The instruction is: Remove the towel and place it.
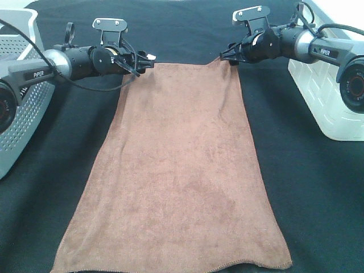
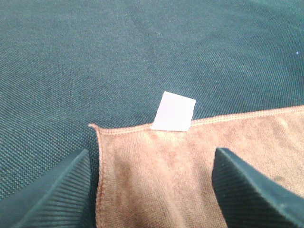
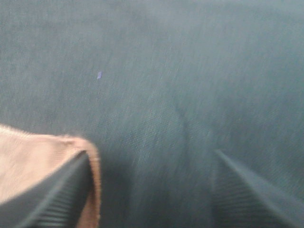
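Observation:
The brown towel [image 1: 182, 170] lies spread flat on the black table cloth [image 1: 318, 187], its long side running from the far edge to the front edge. My left gripper [image 1: 147, 61] is open at the towel's far left corner. In the left wrist view the corner [image 2: 156, 171] and its white tag [image 2: 173, 111] lie between the open fingers [image 2: 52, 194]. My right gripper [image 1: 227, 56] is open at the far right corner. In the right wrist view one finger [image 3: 47, 194] sits over that corner [image 3: 33, 154] and the other [image 3: 256, 190] is over bare cloth.
A grey perforated basket [image 1: 17, 108] stands at the left edge behind my left arm. A white slatted basket [image 1: 324, 96] stands at the right under my right arm. Black cloth shows on both sides of the towel and beyond its far edge.

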